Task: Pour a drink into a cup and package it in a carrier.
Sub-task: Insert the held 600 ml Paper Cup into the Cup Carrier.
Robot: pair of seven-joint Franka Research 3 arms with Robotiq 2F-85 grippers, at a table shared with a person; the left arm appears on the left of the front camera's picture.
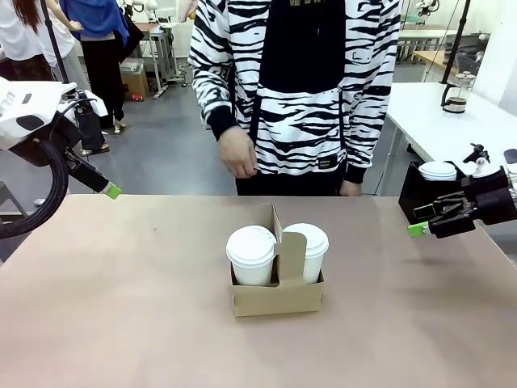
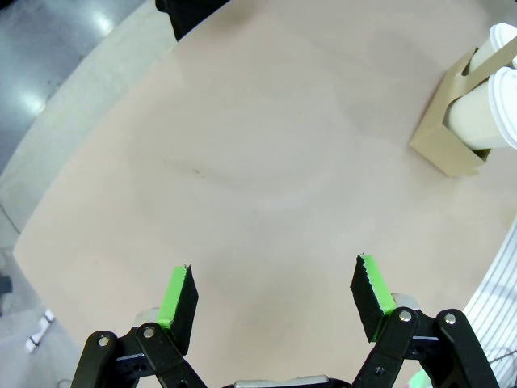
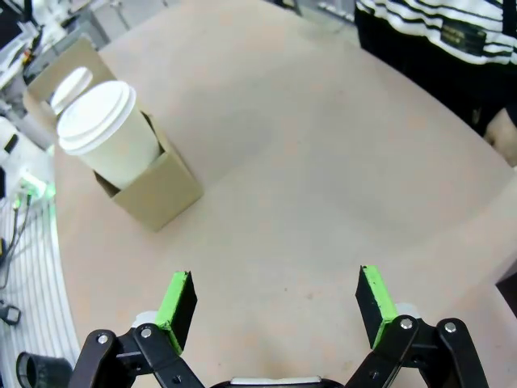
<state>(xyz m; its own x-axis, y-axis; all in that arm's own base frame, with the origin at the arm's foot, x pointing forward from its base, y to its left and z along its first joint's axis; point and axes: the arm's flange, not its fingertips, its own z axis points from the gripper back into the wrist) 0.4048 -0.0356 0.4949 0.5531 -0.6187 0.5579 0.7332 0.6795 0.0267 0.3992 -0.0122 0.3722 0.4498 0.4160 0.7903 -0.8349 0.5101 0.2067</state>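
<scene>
- Sitting near the middle of the table (image 1: 121, 307), the carrier (image 1: 277, 296) is seen with both pockets filled: one lidded cup (image 1: 251, 255) in its left pocket, a second lidded cup (image 1: 308, 250) in its right pocket, and the upright handle tab between them.
- No drink can be made out; both cups are capped with white lids.
- Off at the table's left edge, the left gripper (image 1: 112, 191) is held above the surface, well apart from the carrier; in its wrist view the green pads (image 2: 179, 299) are spread wide with nothing between them.
- Over at the right edge, the right gripper (image 1: 418, 229) is likewise held clear of the table, jaws parted wide and empty, as its wrist view (image 3: 275, 299) confirms.
- Beyond the far edge, a person in a striped top (image 1: 299, 89) is seen standing, one hand (image 1: 238, 152) hanging loose above the table's rim.
</scene>
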